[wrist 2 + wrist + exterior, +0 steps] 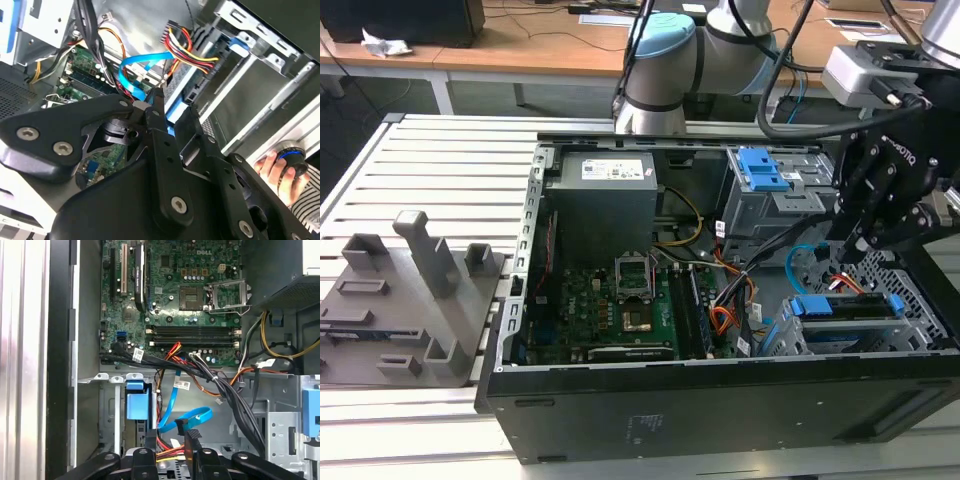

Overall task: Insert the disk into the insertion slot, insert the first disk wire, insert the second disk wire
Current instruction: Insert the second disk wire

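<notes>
Currently the gripper (860,240) is hanging inside the open computer case (720,420), at the exterior view's right, just above the insertion slot (915,310).

Disk (850,318): standing on edge in the slot's bay, its blue carrier facing the case interior. In the second wrist view the disk (245,100) is showing its silver side between the cage walls.

First disk wire (187,47): red, yellow and black bundle, arching down with its dark plug sitting at the disk's end.

Second disk wire (789,265): light-blue flat cable, looping up between the drive box (765,175) and the gripper. In the first wrist view the loop (192,415) is curling back toward the gripper (171,445), and its end is lying just beside one fingertip. I cannot tell whether they are touching.

Fingers: standing apart. In the first wrist view red and yellow wires are showing through the gap between them, and nothing is visibly clamped. In the second wrist view the gripper (174,107) is pointing at the blue carrier's end, with the cable's loop (142,62) just beyond the tips.

Surroundings: motherboard (610,300) lying on the case floor, with the power supply (600,205) behind it. A grey fixture plate (410,300) is resting on the table at the exterior view's left. A person's hand (275,172) is resting outside the case wall in the second wrist view.
</notes>
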